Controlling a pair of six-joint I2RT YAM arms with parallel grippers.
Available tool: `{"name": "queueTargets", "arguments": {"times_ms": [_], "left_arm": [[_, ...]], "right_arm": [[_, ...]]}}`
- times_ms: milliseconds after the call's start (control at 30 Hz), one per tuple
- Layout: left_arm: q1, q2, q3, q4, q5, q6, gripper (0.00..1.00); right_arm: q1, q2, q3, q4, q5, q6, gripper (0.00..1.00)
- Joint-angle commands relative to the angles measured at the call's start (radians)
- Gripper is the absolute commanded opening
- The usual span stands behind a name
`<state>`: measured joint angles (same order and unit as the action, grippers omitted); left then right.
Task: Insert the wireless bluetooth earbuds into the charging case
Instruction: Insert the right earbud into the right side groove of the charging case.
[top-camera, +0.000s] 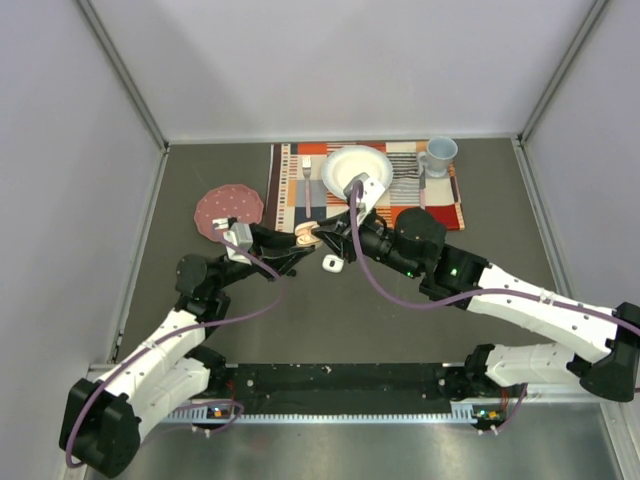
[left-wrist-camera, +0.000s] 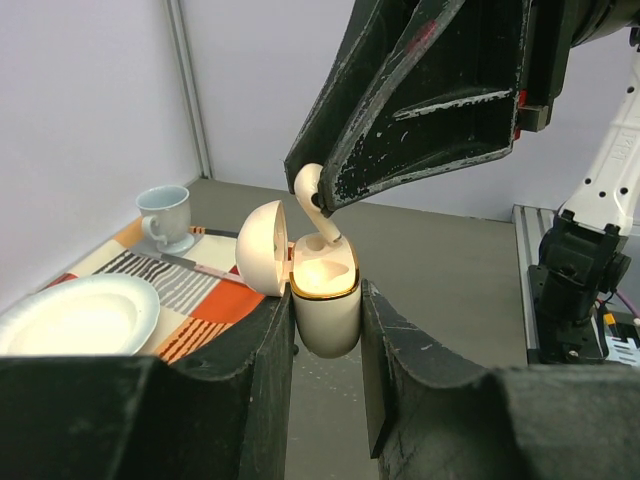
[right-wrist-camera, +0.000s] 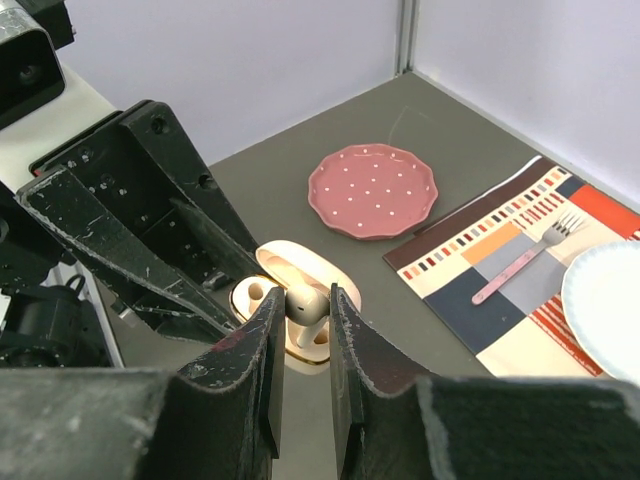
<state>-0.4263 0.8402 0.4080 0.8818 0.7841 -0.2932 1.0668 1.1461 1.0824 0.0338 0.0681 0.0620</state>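
Far left on the surface: pink dotted plate (top-camera: 228, 210), not involved.

Left fingers (left-wrist-camera: 255, 385) are pressed onto the flanks of the charging case (left-wrist-camera: 326, 310), gripping the lower body below the gold rim. The case is held upright and clear of the surface. Its lid (left-wrist-camera: 262, 248) is swung open to the left.

The case is a hard, glossy, rounded shell. I judge it light and prone to twisting out of a pinch. The low hold on the body is the right place and leaves the hinge free.

The earbud (left-wrist-camera: 312, 192) is above the open case with its stem pointing down and the tip at the mouth of a well, not seated. I cannot tell if the other well is filled.

Right fingers (right-wrist-camera: 352, 350) pinch the earbud by its head, so the stem is free to enter. It is tiny, smooth and near weightless. I expect it to be slippery and easily flicked sideways, so a gentle squeeze and straight entry suit it.

A small white object (top-camera: 331, 264) lies on the surface just below both wrists, too small to identify.

Further right is a striped placemat (top-camera: 290, 195) carrying a fork (top-camera: 307, 185), a white plate (top-camera: 357, 168) and a pale blue mug (top-camera: 440, 153).

No brand, label or writing is legible anywhere.
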Motion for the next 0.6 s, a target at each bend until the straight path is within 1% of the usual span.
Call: {"name": "queueTargets", "arguments": {"times_ms": [0, 567], "left_arm": [[-0.005, -0.013, 0.049, 0.043, -0.022, -0.003, 0.00], [-0.006, -0.018, 0.049, 0.046, -0.025, -0.007, 0.00]], "right_arm": [[0.016, 0.006, 0.045, 0.005, 0.021, -0.034, 0.09], [0.030, 0.021, 0.025, -0.003, 0.050, -0.057, 0.09]]}}
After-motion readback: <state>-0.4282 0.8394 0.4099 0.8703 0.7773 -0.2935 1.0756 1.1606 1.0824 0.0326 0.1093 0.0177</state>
